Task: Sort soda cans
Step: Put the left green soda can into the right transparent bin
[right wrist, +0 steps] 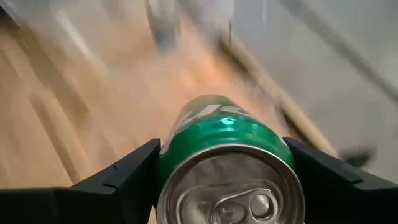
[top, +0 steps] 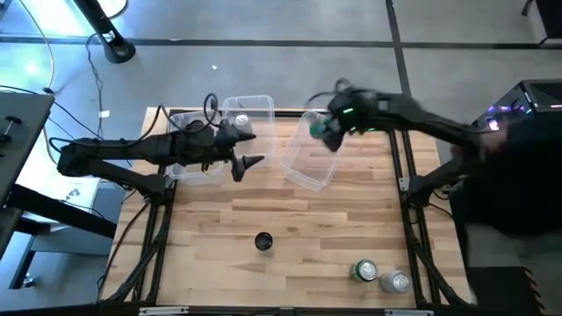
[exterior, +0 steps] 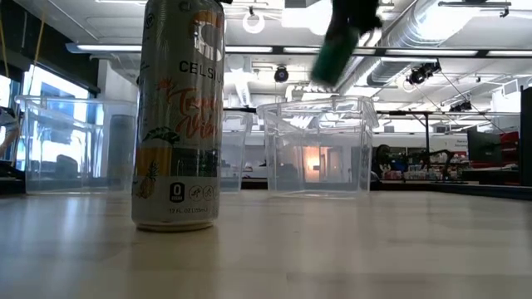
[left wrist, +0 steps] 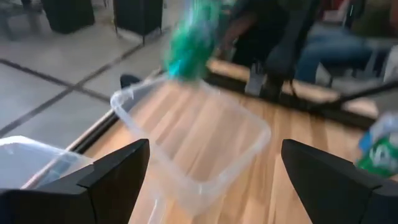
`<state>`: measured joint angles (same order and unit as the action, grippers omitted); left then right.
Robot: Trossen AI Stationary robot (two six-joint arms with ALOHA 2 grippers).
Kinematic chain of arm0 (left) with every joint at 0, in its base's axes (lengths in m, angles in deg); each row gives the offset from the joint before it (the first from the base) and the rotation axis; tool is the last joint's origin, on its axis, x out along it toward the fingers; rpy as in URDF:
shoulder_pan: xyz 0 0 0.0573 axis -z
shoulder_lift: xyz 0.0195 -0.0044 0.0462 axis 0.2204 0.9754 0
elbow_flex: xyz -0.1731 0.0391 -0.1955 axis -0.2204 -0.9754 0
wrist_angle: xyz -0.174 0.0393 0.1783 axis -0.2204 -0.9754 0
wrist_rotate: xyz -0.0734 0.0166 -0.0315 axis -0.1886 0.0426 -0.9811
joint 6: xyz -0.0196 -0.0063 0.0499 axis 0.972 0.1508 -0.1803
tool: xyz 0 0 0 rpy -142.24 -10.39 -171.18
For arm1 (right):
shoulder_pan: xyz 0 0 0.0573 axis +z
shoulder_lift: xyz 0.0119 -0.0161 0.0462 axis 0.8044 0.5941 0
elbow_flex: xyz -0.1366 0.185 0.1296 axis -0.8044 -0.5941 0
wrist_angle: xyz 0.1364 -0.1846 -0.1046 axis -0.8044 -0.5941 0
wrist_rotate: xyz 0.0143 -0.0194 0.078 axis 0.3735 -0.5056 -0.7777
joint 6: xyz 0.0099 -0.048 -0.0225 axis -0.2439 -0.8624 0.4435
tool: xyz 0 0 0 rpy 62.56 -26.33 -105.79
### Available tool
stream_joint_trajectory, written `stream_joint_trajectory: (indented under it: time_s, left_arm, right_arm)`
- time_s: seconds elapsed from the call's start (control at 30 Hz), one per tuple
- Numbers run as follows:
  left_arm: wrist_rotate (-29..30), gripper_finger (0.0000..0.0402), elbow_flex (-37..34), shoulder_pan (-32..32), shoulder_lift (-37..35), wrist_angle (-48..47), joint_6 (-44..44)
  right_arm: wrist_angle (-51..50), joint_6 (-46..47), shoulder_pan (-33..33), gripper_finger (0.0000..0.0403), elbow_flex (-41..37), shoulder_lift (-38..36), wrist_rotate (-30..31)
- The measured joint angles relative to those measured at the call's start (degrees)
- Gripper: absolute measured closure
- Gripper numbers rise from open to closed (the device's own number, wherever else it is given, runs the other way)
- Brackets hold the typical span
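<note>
My right gripper [top: 327,132] is shut on a green soda can [exterior: 337,50] and holds it in the air over the far end of the right clear bin [top: 309,151]. My left gripper [top: 248,151] hovers open beside the left bins, touching nothing. In its wrist view the held green can [left wrist: 191,38] shows above the right bin [left wrist: 193,146]. A tall can [top: 263,241] stands upright on its base near the table's near edge. A second green can [top: 364,270] and a silver can [top: 397,281] stand at the near right corner. My right gripper pinches the green can's side wall [right wrist: 186,134] between its two fingers, one on each side near the top end. The silver top [right wrist: 230,186] faces the wrist camera. The can is lifted clear and hangs tilted, its lower end [exterior: 328,71] above the right bin.
Three clear plastic bins sit along the far side: a left bin [top: 195,145], a middle bin [top: 250,114] with something silver inside, and the right one lying askew. Bare wood lies across the table's middle [top: 290,206]. A person [left wrist: 348,43] sits beyond the table.
</note>
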<state>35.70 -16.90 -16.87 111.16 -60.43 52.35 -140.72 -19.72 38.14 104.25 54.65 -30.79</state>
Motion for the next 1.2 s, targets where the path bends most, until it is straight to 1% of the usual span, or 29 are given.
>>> stream_joint_trajectory:
  time_s: [0.1,0.2,0.27,0.4,0.47,0.57,0.73,0.87,1.1,1.2]
  left_arm:
    - [-0.12,0.0044,-5.75,-0.38,0.10,9.87,3.78]
    - [-0.43,0.0044,-10.06,-0.31,0.08,17.43,8.36]
    - [-0.41,0.0044,-12.19,-0.02,-0.07,20.31,11.06]
    - [-0.31,0.0043,-13.31,0.84,0.10,20.28,13.44]
    - [-0.10,0.0043,-13.24,1.29,-0.04,20.86,13.46]
    - [0.05,0.0043,-13.26,2.03,-0.04,20.36,14.44]
    - [1.38,0.0043,-13.24,3.27,-0.78,20.47,14.93]
    - [2.95,0.0043,-13.24,3.87,-1.03,20.50,14.90]
    - [4.29,0.0043,-13.24,3.85,-1.02,20.40,14.86]
    - [4.31,0.0043,-13.24,3.78,-1.02,20.42,14.87]
  right_arm:
    - [-0.90,-0.98,-1.87,0.0121,0.05,3.91,-1.52]
    - [-4.73,-2.72,-4.31,0.0121,0.37,8.11,-1.30]
    - [-3.87,-4.32,-5.44,0.0121,0.06,12.11,-1.10]
    - [-3.14,-8.12,-6.69,0.0121,0.11,17.82,-2.68]
    - [-0.57,-9.60,-7.97,0.0121,0.19,20.60,-3.44]
    - [2.58,-10.70,-9.40,0.0121,0.00,24.19,-2.36]
    - [8.73,-14.78,-10.18,0.0121,0.26,27.05,-2.19]
    - [14.00,-18.93,-10.24,0.0121,0.02,28.35,0.78]
    - [25.07,-19.67,-10.08,0.0121,0.11,28.70,0.85]
    - [23.71,-20.55,-10.31,0.0121,0.19,28.66,-0.86]
